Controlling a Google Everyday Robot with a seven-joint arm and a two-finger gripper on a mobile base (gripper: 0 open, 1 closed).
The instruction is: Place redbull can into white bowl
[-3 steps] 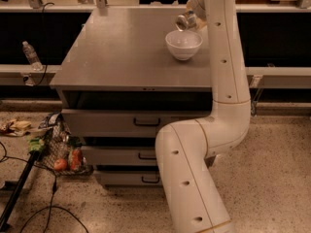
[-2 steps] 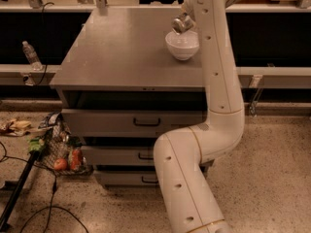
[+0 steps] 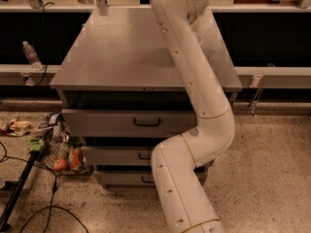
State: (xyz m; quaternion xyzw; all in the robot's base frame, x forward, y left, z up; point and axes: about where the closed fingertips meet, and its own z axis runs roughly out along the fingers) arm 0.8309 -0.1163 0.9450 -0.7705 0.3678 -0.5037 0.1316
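Grey metal table (image 3: 121, 52) fills the middle of the view, standing on a speckled floor with 3 drawers (image 3: 146, 123) stacked beneath its top. The robot's 1 white arm (image 3: 194, 81) rises from 6 o'clock and bends over the table top toward 1 o'clock.

The gripper is out of sight, hidden behind the arm's upper link at about 1 o'clock over the table top, so I cannot tell whether its jaws are wide, narrow or holding anything. The redbull can is hidden too, presumably behind that same link. Only a pale sliver just right of the arm looks like the rim of the white bowl (image 3: 197, 37), at 2 o'clock on the table top.

A plastic water bottle (image 3: 32, 55) stands on a ledge at 9 o'clock from the table, and a mesh bag of groceries (image 3: 60, 154) lies on the floor at 7 o'clock.

The likely risk lies in the release. A slim can let go off-centre or too high could catch the rim, tip the small bowl, or roll away across the smooth top toward the edge at 3 o'clock.
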